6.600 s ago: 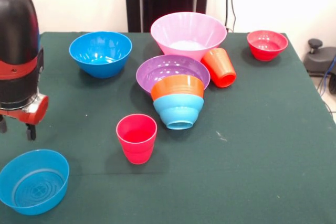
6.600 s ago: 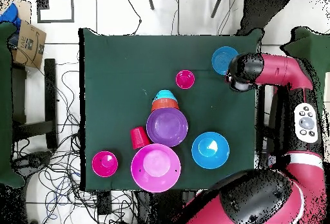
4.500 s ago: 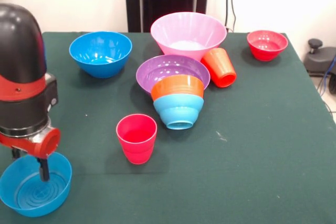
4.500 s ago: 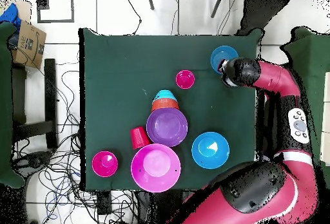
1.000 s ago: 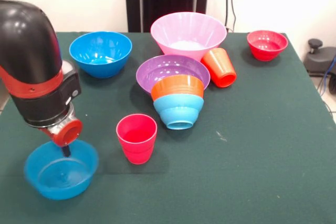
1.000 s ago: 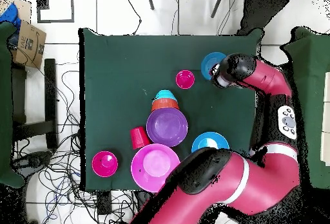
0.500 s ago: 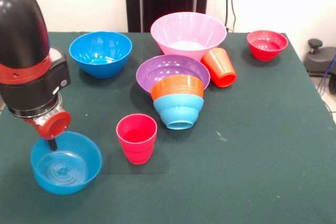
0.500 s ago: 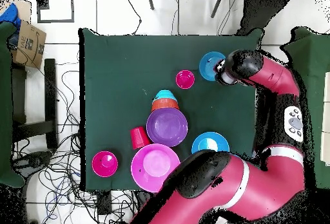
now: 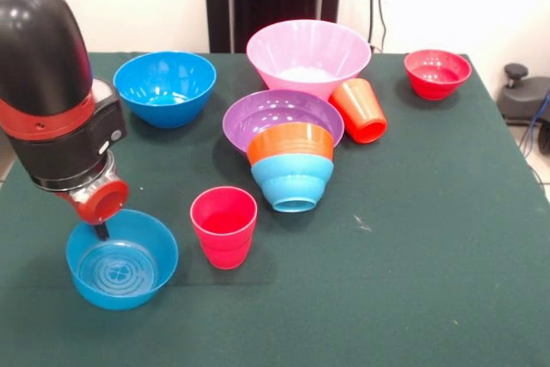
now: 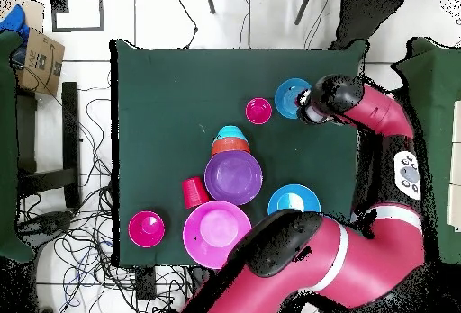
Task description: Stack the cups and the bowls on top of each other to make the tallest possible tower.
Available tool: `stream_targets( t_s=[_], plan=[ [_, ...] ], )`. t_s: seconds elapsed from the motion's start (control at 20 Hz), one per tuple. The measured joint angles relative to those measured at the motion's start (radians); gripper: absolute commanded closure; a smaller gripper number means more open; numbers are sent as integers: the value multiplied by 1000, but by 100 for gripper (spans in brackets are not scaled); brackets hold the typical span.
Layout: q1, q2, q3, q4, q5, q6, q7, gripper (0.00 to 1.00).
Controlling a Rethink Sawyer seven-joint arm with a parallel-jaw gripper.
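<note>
Gripper [image 9: 101, 229] at far rim of small blue bowl [image 9: 123, 259], bowl tilted; jaw state can't tell.

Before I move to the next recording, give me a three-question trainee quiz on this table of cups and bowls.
1. True or false: the small orange plastic bowl sits nested in the small light-blue plastic bowl.
2. Which item lies on its side?
A. the stepped pinkish-red plastic cup
B. the smooth orange-red plastic cup
C. the small red plastic bowl
3. Fill in: the gripper is at the rim of the small ____ plastic bowl.

Key: 1 true; 2 B; 3 blue.
</note>
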Motion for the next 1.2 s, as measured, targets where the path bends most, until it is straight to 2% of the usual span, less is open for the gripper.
stream_targets(
  t_s=[0.85, 1.2],
  plan=[
    [0, -49, 0, 106, 81, 0, 0, 100],
    [5, -70, 0, 120, 106, 0, 0, 100]
  ],
)
